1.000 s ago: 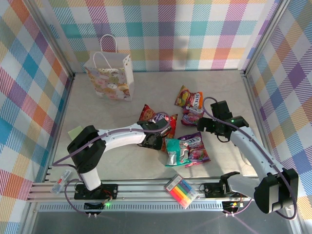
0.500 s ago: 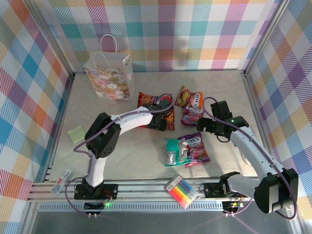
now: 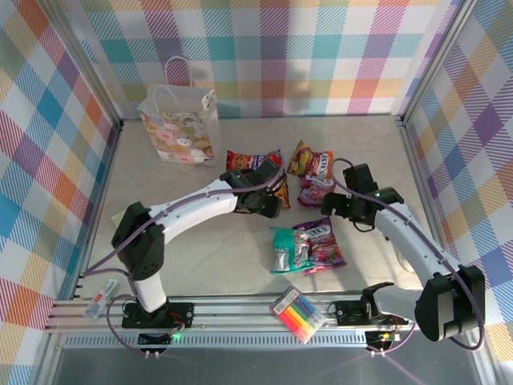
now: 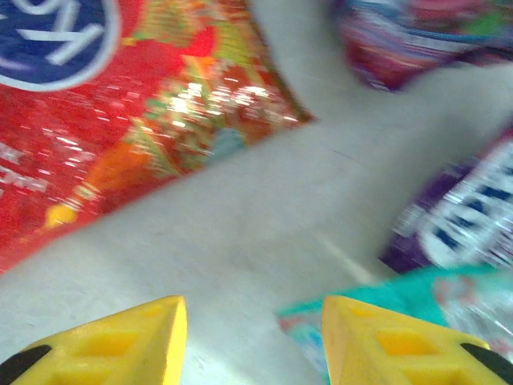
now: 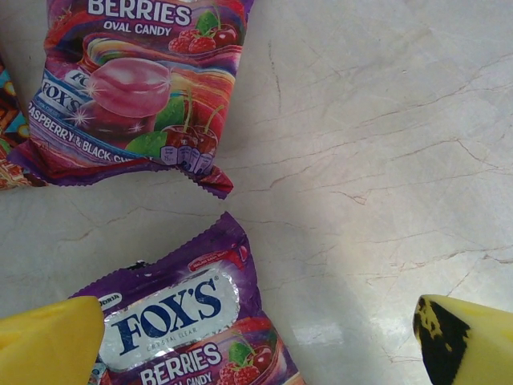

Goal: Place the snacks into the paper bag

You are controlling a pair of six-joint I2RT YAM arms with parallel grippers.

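Resting farther back: red chip bag (image 3: 244, 160)

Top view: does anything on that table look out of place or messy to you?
Yes. A pack of coloured marker pens lies askew on the metal rail at the near edge, off the table. The teal packet and purple candy bag overlap untidily.

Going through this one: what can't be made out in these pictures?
paper bag: inside, top view, hidden by its own walls.
red chip bag: top view, partly under the left arm; left wrist view, print blurred.
purple candy bag: right wrist view, cut off by the bottom edge.
small object by the near rail: top view, too small to identify.
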